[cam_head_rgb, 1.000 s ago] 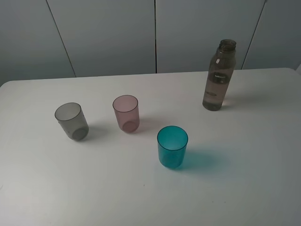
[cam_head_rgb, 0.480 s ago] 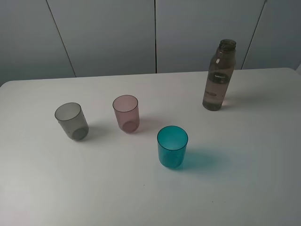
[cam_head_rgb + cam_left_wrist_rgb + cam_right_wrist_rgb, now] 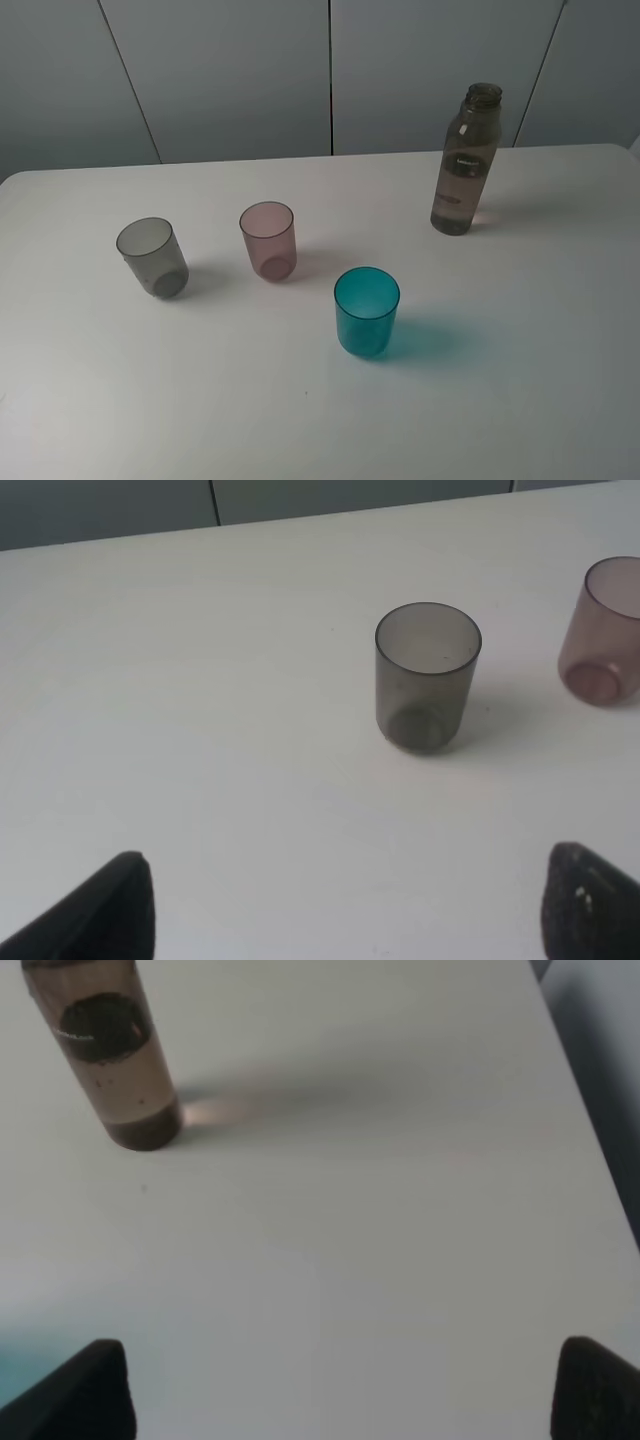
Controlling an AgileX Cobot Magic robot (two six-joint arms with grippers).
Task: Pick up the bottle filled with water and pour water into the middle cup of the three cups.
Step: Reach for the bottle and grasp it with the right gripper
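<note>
On the white table [image 3: 560, 400] the smoky grey tumbler [image 3: 152, 257] stands leftmost; the pink middle cup [image 3: 268, 240] near its right; the teal tumbler [image 3: 366, 311] further right, nearer the camera; the bottle [image 3: 466, 160] upright, far right; the left gripper [image 3: 350, 910] and right gripper [image 3: 345, 1395] both gape wide, empty.

White table [image 3: 520, 400], grey wall [image 3: 230, 80], perhaps panelled

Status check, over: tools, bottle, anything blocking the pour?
Left tool open, empty. Right tool open, empty, off the bottle. Bottle upright, uncapped, untouched; pink middle cup upright. Teal cup stands near the bottle-to-cup path.
</note>
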